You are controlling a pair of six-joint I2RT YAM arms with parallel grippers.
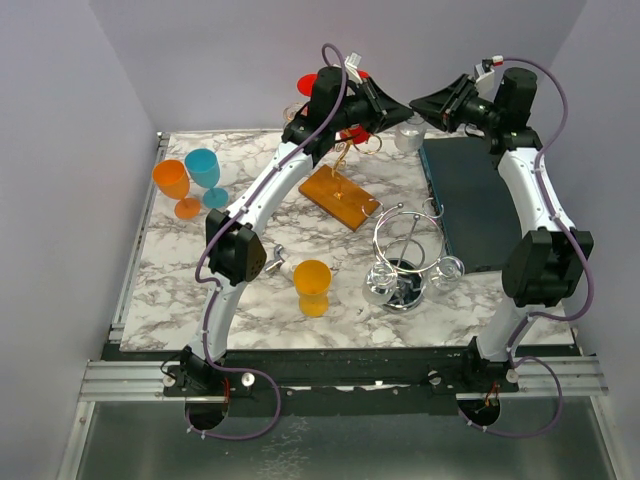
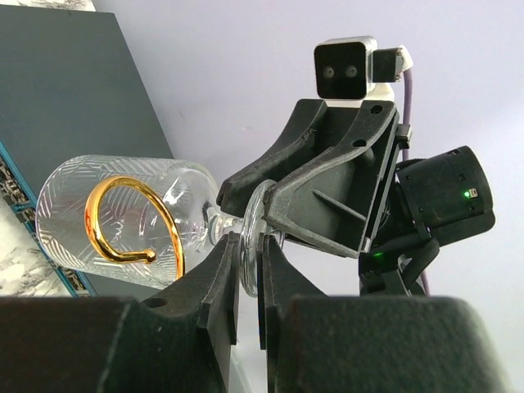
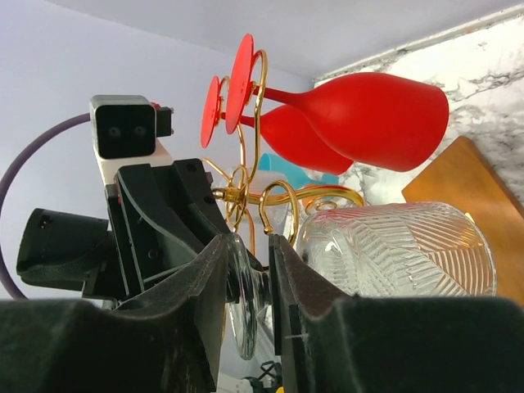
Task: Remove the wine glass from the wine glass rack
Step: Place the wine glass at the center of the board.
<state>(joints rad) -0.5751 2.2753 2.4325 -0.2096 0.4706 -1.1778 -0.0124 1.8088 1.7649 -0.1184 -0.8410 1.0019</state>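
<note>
Count with me: two arms meeting at the upper middle of the overhead view, and one clear wine glass [image 2: 74,196] upside down between them. The left gripper [image 2: 248,254] is clamped on the rim of the glass's foot, fingers pinched tight at the bottom of its own camera's frame. The right gripper [image 3: 246,246] has its fingers parted, one on either side of that same foot. I can't say whether its pads graze the foot.

A gold hook [image 2: 131,180] of the wine glass rack curls across the cut-glass bowl. Whether the glass hangs on it or merely sits behind it is impossible to judge. From above, the grippers cover only the foot and stem of the glass.

Two red glasses [image 3: 368,110] hang on the rack, upper middle of the right wrist view, one half behind the other. The rack's wooden base [image 1: 340,195] shows at centre.

On the marble table [image 1: 200,290] there is one orange glass [image 1: 172,180] and one blue glass [image 1: 203,168] at left, and one yellow glass [image 1: 312,280] at lower centre. To its right are one chrome rack [image 1: 400,285] and two small clear glasses hanging on it, their outlines hard to read. One dark mat [image 1: 470,200] lies on the right, partly under the right arm.
</note>
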